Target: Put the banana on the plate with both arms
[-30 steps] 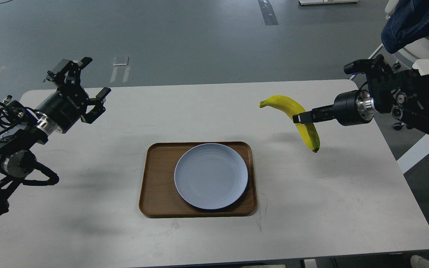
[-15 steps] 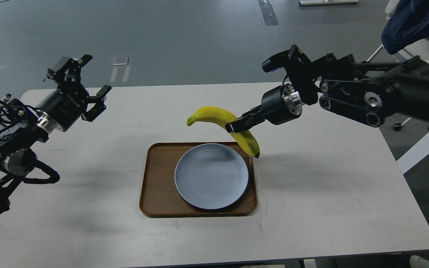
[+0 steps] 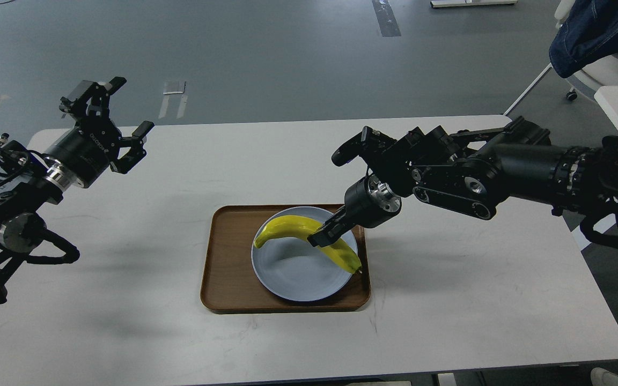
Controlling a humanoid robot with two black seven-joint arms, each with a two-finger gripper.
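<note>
The bright yellow banana [image 3: 293, 229] hangs just above the pale blue-grey plate [image 3: 293, 273], its dark tip over the plate's right rim. My right gripper [image 3: 321, 237] comes in from the right and is shut on the banana's middle. My left gripper [image 3: 121, 115] is open and empty, raised over the table's far left, well away from the plate.
The plate lies in a brown wooden tray [image 3: 228, 268] at the middle of the white table [image 3: 475, 300]. A chair with dark blue cloth [image 3: 598, 27] stands beyond the table's far right corner.
My right arm has carried the banana from the table's right side leftward and down, to just over the plate. The left arm has barely shifted.
</note>
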